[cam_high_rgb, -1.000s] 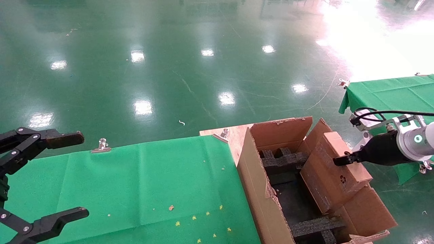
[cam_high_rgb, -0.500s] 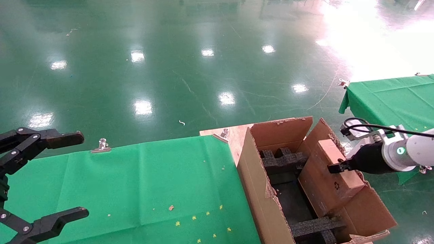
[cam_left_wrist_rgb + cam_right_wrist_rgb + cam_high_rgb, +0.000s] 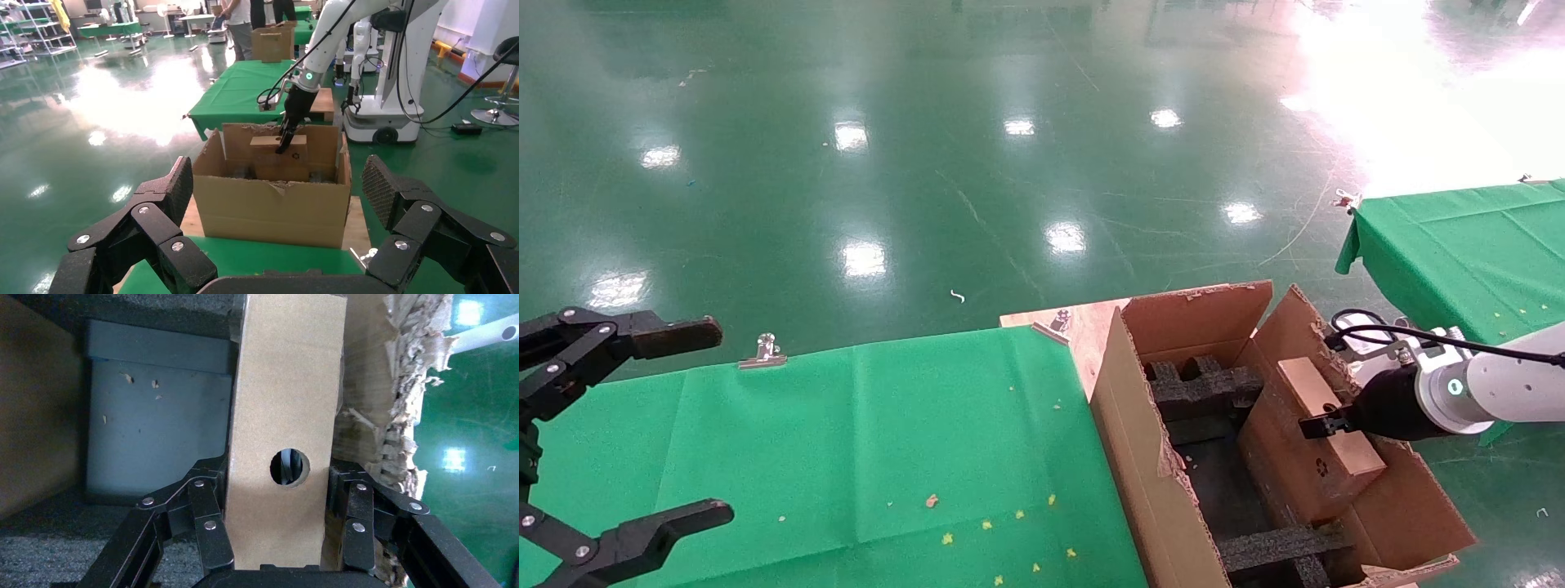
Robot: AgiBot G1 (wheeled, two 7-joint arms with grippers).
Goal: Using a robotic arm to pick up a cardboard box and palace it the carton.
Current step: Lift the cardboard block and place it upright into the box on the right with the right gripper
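Note:
The small brown cardboard box, with a round hole and a recycling mark, stands on edge inside the large carton, against its right wall. My right gripper on the white arm is shut on the box's top edge; both fingers press its faces. Black foam inserts lie in the carton. The box and right gripper also show in the left wrist view. My left gripper is open and empty, parked at the far left over the green table.
The carton stands on a wooden board beside the green-clothed table. A second green table is at the right. The carton's right flap is ragged and leans outward. Metal clips hold the cloth.
My right gripper has lowered the cardboard box deeper into the carton and moved slightly left. The left gripper has not moved.

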